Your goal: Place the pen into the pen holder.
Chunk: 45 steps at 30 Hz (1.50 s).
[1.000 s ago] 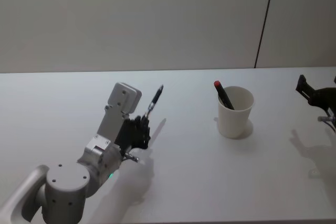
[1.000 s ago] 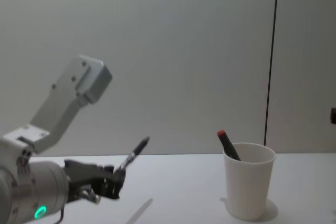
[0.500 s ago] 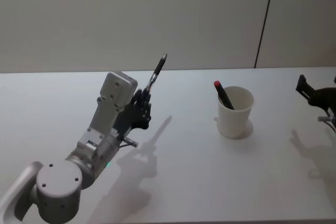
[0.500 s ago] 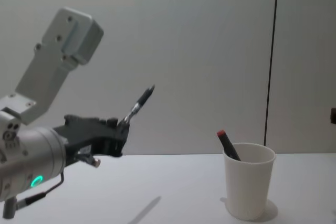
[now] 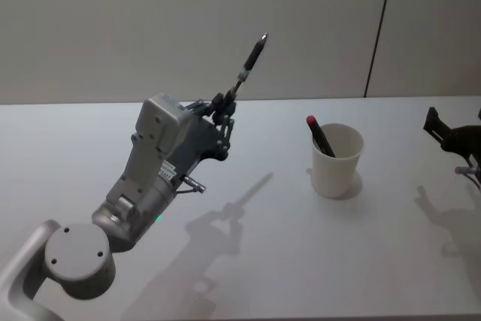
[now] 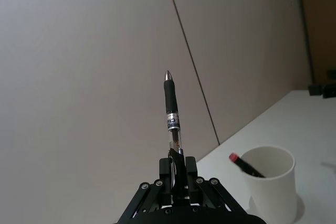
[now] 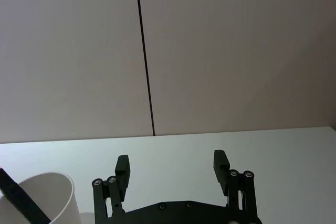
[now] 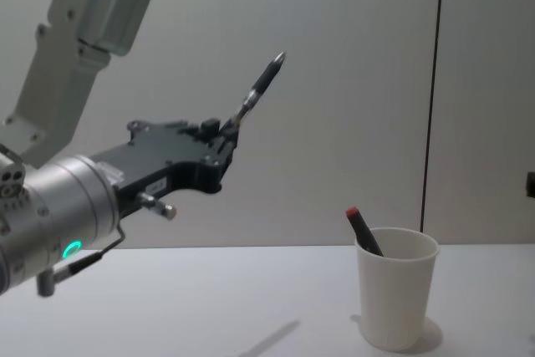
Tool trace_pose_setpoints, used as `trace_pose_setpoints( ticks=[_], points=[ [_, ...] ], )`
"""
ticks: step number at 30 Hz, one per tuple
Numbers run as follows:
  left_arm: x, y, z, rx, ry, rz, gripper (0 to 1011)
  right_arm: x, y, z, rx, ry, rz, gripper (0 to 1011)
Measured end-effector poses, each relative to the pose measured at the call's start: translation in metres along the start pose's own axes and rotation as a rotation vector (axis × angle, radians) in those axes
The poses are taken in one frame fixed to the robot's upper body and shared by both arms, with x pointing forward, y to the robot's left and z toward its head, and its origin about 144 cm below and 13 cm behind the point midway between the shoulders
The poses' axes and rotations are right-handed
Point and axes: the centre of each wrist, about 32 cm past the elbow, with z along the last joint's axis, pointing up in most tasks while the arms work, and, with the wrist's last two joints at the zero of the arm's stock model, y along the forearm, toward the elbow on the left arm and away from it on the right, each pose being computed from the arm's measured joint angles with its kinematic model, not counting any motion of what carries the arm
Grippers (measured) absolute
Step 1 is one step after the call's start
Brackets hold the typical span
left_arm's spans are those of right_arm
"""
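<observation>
Lifted since a second ago, the left hand (image 5: 224, 113) now hangs high above the desk (image 5: 285, 261), up and to the left of the pen holder (image 5: 337, 165). It pinches the lower end of the pen (image 5: 252, 56), whose tip slants upward. A red-capped marker (image 5: 319, 134) leans inside the pen holder at its left rim. Right of the pen holder, the right hand (image 5: 449, 134) sits low, fingers spread wide.

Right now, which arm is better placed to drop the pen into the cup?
Left. The left gripper is shut on the pen, raised left of the pen holder. The right gripper hangs open and empty on the holder's far side.
</observation>
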Motion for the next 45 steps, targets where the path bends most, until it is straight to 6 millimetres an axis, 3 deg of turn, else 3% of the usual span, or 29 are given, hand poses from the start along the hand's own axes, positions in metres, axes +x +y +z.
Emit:
trace_pose_setpoints(
  ticks=[10,26,45],
  points=[
    [0.013,-0.015,-0.006,-0.128,-0.014,-0.085,179,0.000,0.000,0.000,0.000,0.000,0.000,1001],
    [0.020,-0.025,-0.010,-0.188,-0.023,-0.135,179,0.002,-0.003,0.001,0.019,0.004,0.042,1001],
    [0.023,-0.028,-0.011,-0.207,-0.027,-0.151,179,0.008,-0.020,0.017,0.131,0.064,0.298,1001]
  ],
)
